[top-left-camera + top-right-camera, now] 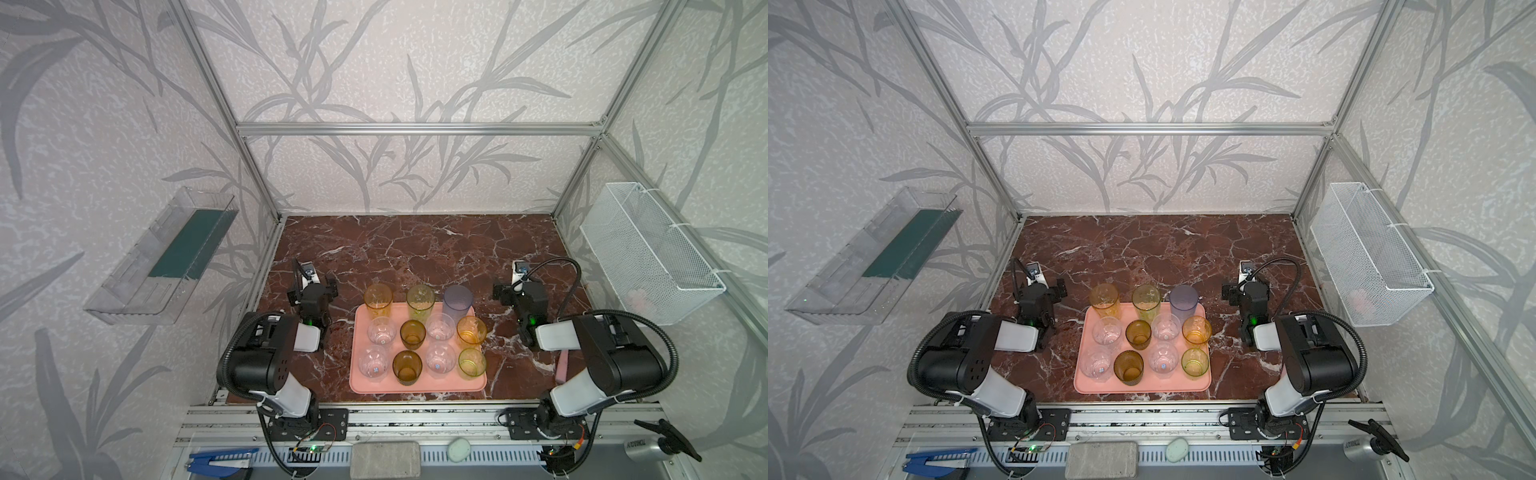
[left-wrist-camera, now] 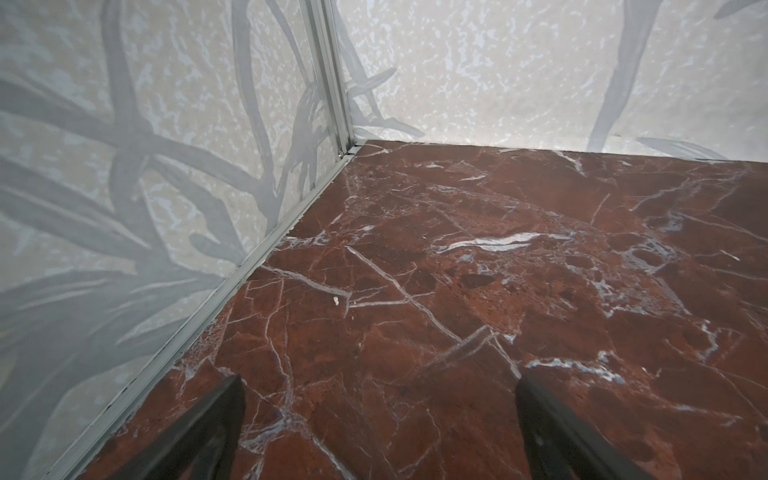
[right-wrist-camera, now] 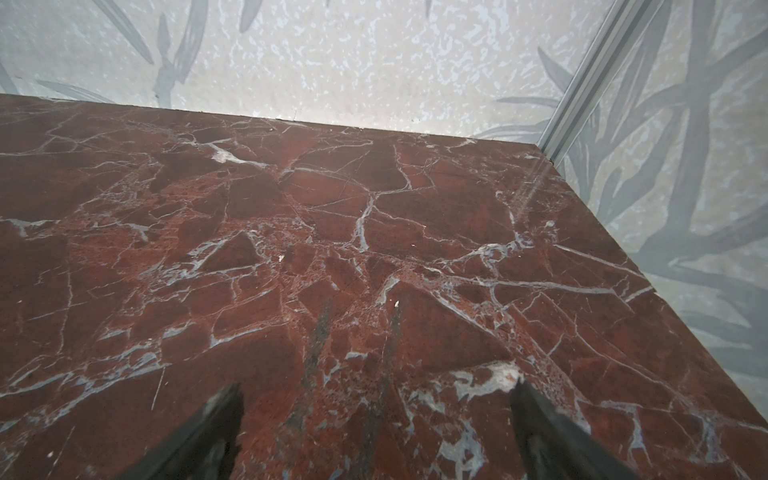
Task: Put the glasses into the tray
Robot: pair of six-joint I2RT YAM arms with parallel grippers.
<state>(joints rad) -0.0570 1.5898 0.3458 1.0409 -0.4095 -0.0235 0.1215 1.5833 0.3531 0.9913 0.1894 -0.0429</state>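
No readable txt/labels in any view.

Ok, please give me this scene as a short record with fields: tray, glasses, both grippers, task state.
tray: pink, low rim, on the marble table
glasses: eleven, upright, all on the tray, three rows
back row: amber-yellow glass, green glass, blue-purple glass, the taller ones
left gripper: open, empty, over bare marble
right gripper: open, empty, over bare marble
task state: looks complete

Eleven translucent glasses [image 1: 412, 333] stand upright in three rows on the salmon-pink tray [image 1: 415, 386].
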